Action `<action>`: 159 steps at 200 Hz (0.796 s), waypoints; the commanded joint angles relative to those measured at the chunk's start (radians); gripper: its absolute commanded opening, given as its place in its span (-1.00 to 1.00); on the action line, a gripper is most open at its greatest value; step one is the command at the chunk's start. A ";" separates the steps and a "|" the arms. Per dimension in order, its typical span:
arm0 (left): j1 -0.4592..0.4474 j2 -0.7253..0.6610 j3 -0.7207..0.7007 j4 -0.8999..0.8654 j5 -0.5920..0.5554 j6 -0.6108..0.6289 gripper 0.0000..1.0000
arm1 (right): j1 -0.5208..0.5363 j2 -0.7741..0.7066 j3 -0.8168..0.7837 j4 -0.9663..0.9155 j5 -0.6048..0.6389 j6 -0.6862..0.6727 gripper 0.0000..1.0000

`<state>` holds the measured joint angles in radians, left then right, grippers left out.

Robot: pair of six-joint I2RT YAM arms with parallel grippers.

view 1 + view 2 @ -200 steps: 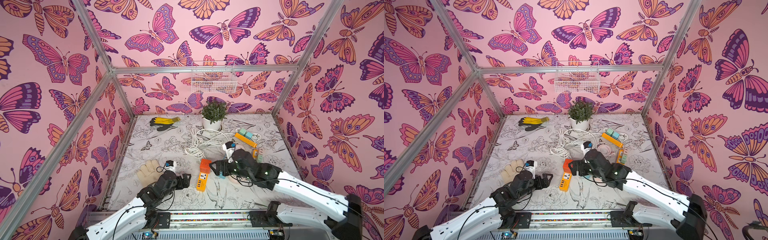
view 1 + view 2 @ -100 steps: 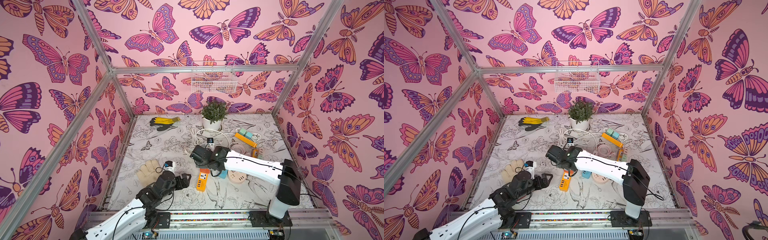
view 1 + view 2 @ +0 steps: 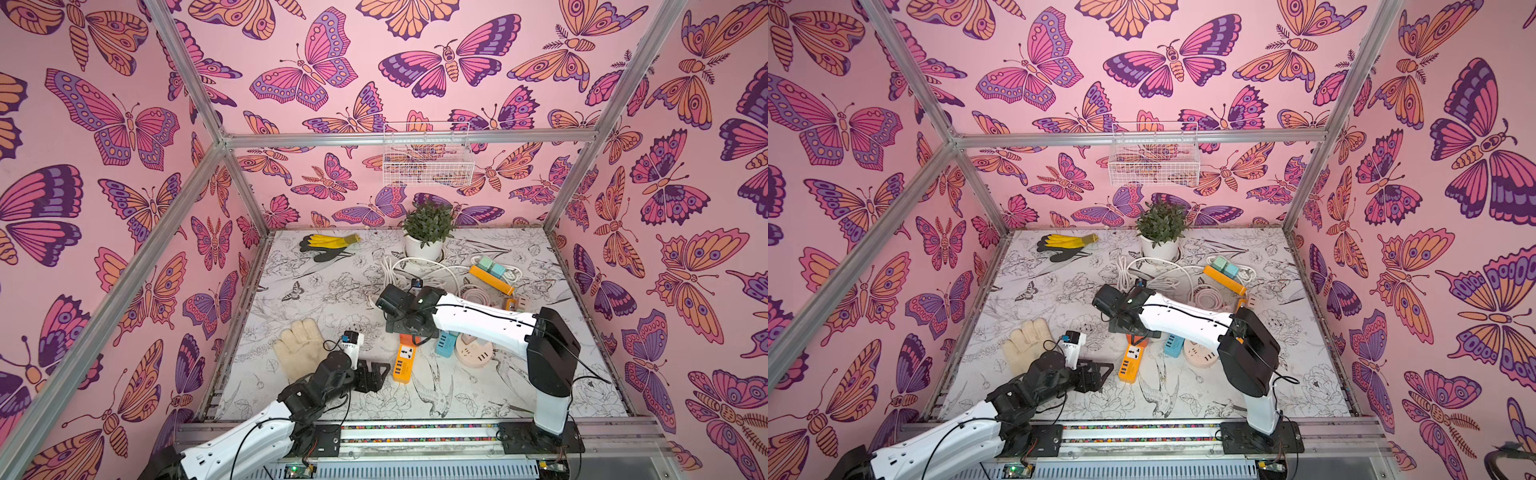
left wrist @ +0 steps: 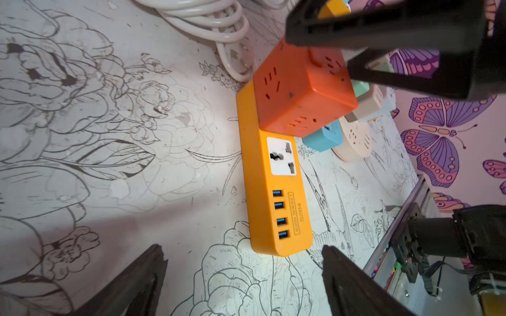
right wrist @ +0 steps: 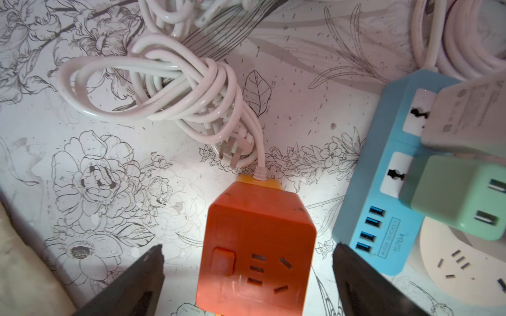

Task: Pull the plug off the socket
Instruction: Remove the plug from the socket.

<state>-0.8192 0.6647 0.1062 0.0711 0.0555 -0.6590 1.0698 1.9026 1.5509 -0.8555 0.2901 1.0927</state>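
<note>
The socket is a yellow power strip (image 4: 273, 191) with USB ports, lying flat on the flower-print floor (image 3: 404, 365). The plug, a red-orange cube adapter (image 5: 257, 246) (image 4: 301, 93), sits in the strip's far end. My right gripper (image 5: 249, 246) (image 3: 409, 330) hangs over the cube, open, one finger either side and not touching it. My left gripper (image 4: 242, 247) (image 3: 374, 374) is open and low, just short of the strip's USB end, with nothing between its fingers. In both top views the right gripper hides most of the cube.
A blue power strip (image 5: 383, 175) carrying a green cube (image 5: 460, 197) and a round beige socket (image 5: 465, 273) lie close beside the cube. A white cable bundle (image 5: 178, 90) lies beyond it. A cream glove (image 3: 299, 345) lies beside the left arm. A potted plant (image 3: 426, 245) stands at the back.
My right arm has swung from the strip's right side across and over it, and its open gripper now straddles the cube. The left gripper has barely moved.
</note>
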 commanded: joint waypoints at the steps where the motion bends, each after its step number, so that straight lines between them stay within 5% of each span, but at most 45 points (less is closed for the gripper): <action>1: -0.083 0.010 -0.035 0.135 -0.120 0.132 0.88 | -0.022 0.026 -0.004 0.019 -0.074 0.026 0.94; 64: -0.198 0.148 -0.033 0.312 -0.277 0.291 0.92 | -0.037 0.048 -0.009 -0.006 -0.074 0.055 0.77; 120: -0.310 0.474 0.011 0.548 -0.388 0.355 0.93 | -0.050 0.055 -0.020 -0.012 -0.128 0.108 0.74; 159: -0.337 0.616 0.019 0.695 -0.393 0.383 0.93 | -0.077 0.059 -0.056 0.032 -0.212 0.119 0.42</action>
<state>-1.1465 1.2194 0.1081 0.6239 -0.3046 -0.3172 1.0149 1.9385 1.5280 -0.8375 0.1551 1.1862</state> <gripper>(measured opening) 0.968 0.750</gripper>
